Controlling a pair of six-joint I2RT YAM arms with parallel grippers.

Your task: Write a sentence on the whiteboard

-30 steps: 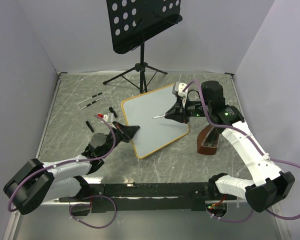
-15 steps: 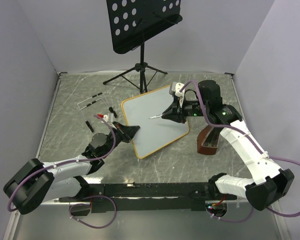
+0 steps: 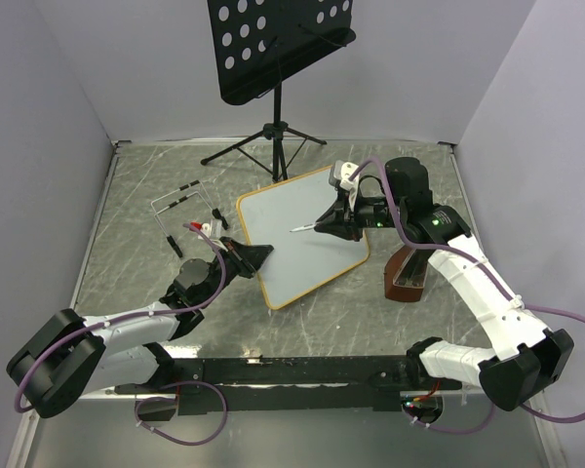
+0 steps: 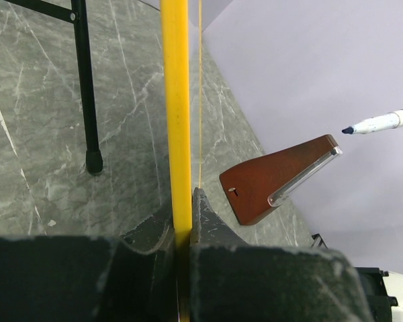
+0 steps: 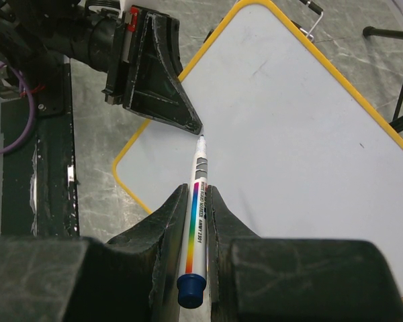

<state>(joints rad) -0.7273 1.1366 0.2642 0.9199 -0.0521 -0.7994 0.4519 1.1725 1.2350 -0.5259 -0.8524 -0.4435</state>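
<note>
The whiteboard point(image 3: 302, 234) lies tilted in the middle of the table, its white face blank; no sentence shows on it. My left gripper point(image 3: 256, 255) is shut on its left edge, and the yellow-orange frame point(image 4: 176, 114) runs up between the jaws. My right gripper point(image 3: 333, 222) is shut on a white marker point(image 3: 302, 227) with a blue end cap point(image 5: 191, 290). The marker's tip point(image 5: 201, 139) points at the board's left part, close to the left gripper, above the surface. The marker also shows in the left wrist view point(image 4: 379, 123).
A black perforated music stand point(image 3: 278, 44) on a tripod stands at the back. A brown wedge-shaped block point(image 3: 408, 273) sits right of the board. A wire rack point(image 3: 180, 205) and small parts lie at the left. Grey walls close in on both sides.
My right gripper has moved the marker only slightly left above the board, toward the left gripper. The left arm and the board have not moved.
</note>
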